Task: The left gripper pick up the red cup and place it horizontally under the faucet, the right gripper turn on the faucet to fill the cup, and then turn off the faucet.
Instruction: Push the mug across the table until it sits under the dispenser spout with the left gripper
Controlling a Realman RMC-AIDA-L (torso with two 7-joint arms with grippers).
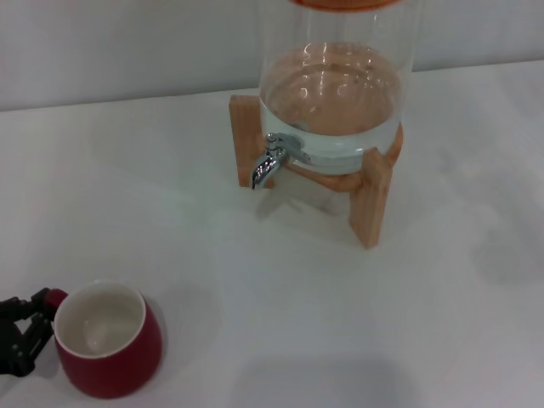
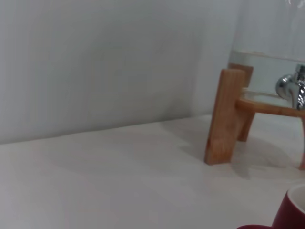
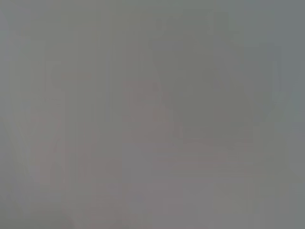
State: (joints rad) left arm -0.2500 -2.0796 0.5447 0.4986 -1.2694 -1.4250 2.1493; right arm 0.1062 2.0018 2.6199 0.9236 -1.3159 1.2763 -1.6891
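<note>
The red cup (image 1: 109, 348) stands upright on the white table near the front left, its white inside showing. A slice of the cup's rim (image 2: 291, 212) also shows in the left wrist view. My left gripper (image 1: 36, 321) is at the cup's left side, with its black fingers (image 1: 19, 340) closed on the small handle (image 1: 55, 297). The chrome faucet (image 1: 270, 160) juts from the glass dispenser (image 1: 336, 85) at the back centre, with nothing under its spout; the faucet (image 2: 294, 87) appears in the left wrist view too. My right gripper is out of view.
The dispenser holds water and rests on a wooden stand (image 1: 370, 191), whose leg (image 2: 223, 117) shows in the left wrist view. A white wall runs behind the table. The right wrist view is a blank grey blur.
</note>
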